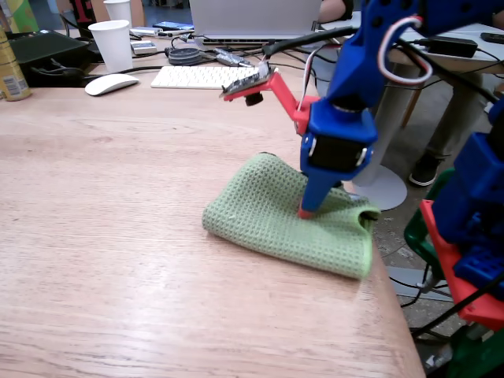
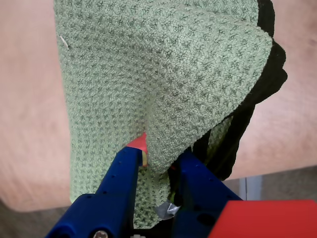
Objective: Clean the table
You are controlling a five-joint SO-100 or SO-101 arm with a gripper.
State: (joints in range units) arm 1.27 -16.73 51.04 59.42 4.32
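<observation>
One gripper [image 1: 309, 206] is seen pressed down onto one green waffle-weave cloth [image 1: 268, 213], which lies on the table [image 1: 118, 236] directly beneath it, close to the table's edge. In the wrist view, a raised fold of the cloth [image 2: 198, 74] is caught between the two blue fingers [image 2: 121, 173]; the gripper [image 2: 156, 166] is judged to be clamped on that fold, with a red tip showing at the pinch.

The step in hand is judged to be wiping with the cloth. For this to be done well, the hold on the fold should be kept firm and the cloth kept flat against the wood, so that it is dragged rather than lifted. Strokes away from the near edge are advised, since part of the cloth sits at the edge and could be pulled off.

Beyond the gripper, further back, are counted: one white mouse [image 1: 111, 83], one white keyboard [image 1: 206, 76] and two paper cups [image 1: 112, 45].
</observation>
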